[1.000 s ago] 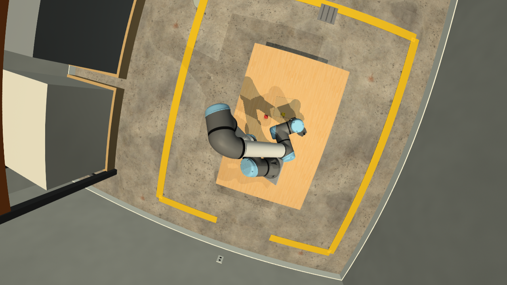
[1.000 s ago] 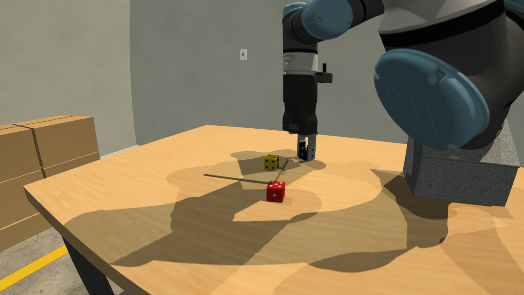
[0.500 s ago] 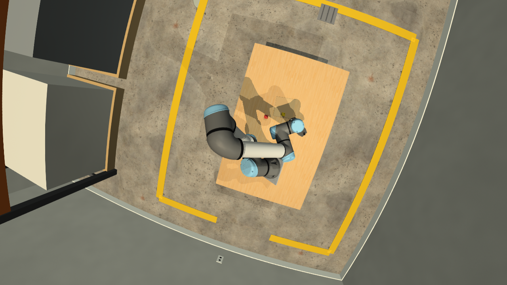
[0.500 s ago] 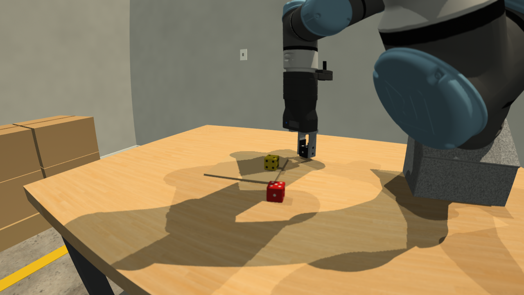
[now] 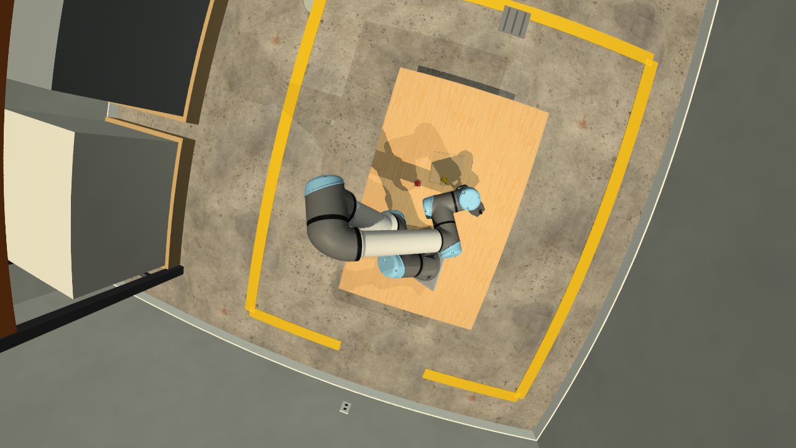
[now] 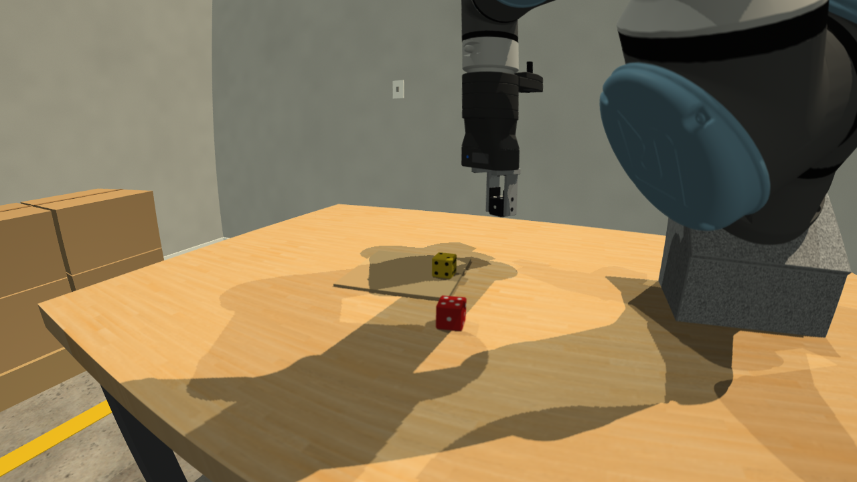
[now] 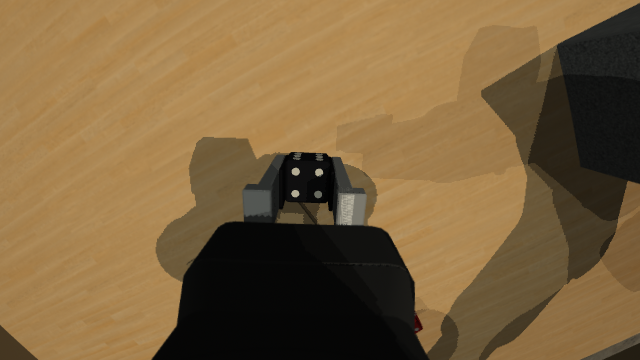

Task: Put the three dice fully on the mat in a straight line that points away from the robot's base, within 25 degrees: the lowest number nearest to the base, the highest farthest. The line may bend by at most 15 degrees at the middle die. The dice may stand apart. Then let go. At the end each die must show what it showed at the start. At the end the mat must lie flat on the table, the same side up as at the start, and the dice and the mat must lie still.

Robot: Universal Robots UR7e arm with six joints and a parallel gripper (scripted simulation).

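My gripper (image 6: 501, 203) is shut on the black die (image 7: 306, 178), which shows four white pips in the wrist view, and holds it well above the table. The yellow die (image 6: 444, 265) sits on the thin wood-coloured mat (image 6: 407, 278), near its corner closest to the gripper. The red die (image 6: 450, 312) stands on the table just off the mat's near edge, five on top. In the overhead view the red die (image 5: 417, 182) and the yellow die (image 5: 444, 179) lie beyond the wrist, with the mat (image 5: 448, 168) faint in shadow.
The robot's grey base block (image 6: 754, 281) stands at the right on the table. Cardboard boxes (image 6: 65, 252) are stacked beside the table's left end. Arm shadows cover the table's middle.
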